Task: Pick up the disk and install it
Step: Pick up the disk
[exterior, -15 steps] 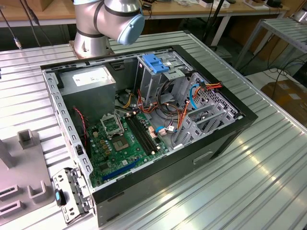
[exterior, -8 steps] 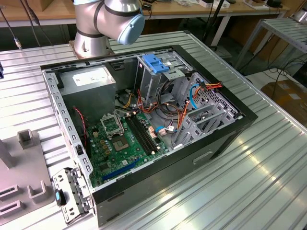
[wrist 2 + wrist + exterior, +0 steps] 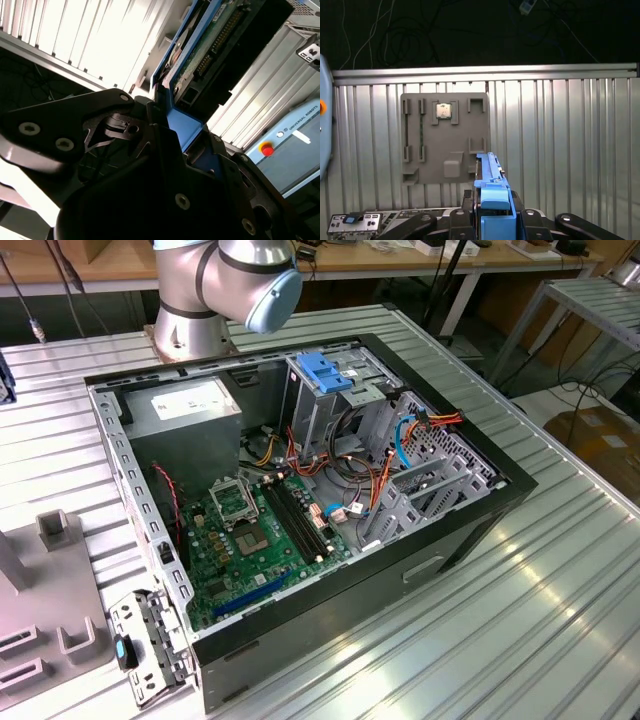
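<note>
The disk is seen edge-on in the first wrist view, its blue side rail standing up between the black fingers of my gripper. In the second wrist view the disk shows its green circuit board and connector row, with the blue rail caught in my gripper. The gripper is shut on the disk and holds it in the air over the ribbed metal table. The open computer case lies on its side in the exterior view, with a drive cage topped by a blue latch.
A grey fixture plate carrying a small chip lies on the table below the gripper. A metal bracket leans by the case's near corner. Inside the case are a power supply box, motherboard and loose cables. The arm's base stands behind the case.
</note>
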